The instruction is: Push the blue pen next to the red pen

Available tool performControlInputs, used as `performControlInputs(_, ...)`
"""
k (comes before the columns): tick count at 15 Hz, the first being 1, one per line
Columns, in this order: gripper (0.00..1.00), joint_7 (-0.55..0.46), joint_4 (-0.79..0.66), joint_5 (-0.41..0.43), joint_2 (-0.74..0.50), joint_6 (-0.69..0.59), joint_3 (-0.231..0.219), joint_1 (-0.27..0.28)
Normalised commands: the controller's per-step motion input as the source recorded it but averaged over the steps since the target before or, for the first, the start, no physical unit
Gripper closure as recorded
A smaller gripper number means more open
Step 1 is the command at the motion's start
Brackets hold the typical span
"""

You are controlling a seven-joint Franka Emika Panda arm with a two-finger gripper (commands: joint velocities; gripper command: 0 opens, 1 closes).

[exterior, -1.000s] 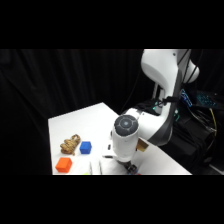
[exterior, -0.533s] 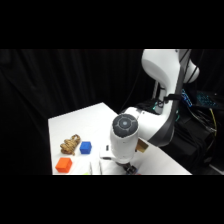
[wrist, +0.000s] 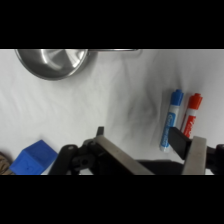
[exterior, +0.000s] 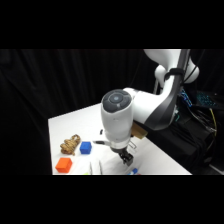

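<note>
In the wrist view the blue pen, light blue with a white part, lies close beside the red pen, the two nearly parallel on the white table. My gripper is open just below them. Its right finger's dark pad is at the blue pen's lower end. In the side view the gripper hangs low over the table's front edge. Only a blue sliver of the pen shows beneath it, and only a bit of the red pen shows there.
A steel cup stands at the wrist view's top left. A blue cube, an orange-red block and a brown lumpy thing sit on the table's left part. The table's front edge is near the gripper.
The arm's lower part has risen and shifted slightly left and back, carrying the gripper with it. The cube and block have not moved.
</note>
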Motion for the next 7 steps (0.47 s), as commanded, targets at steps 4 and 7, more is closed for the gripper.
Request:
performControlInputs(4, 0.0, -0.13, -0.13, 0.15, -0.38, -0.25, 0.136, -0.184)
performControlInputs(7, 0.0, -0.17, -0.15, 0.155, -0.31, -0.13, 0.135, -0.156)
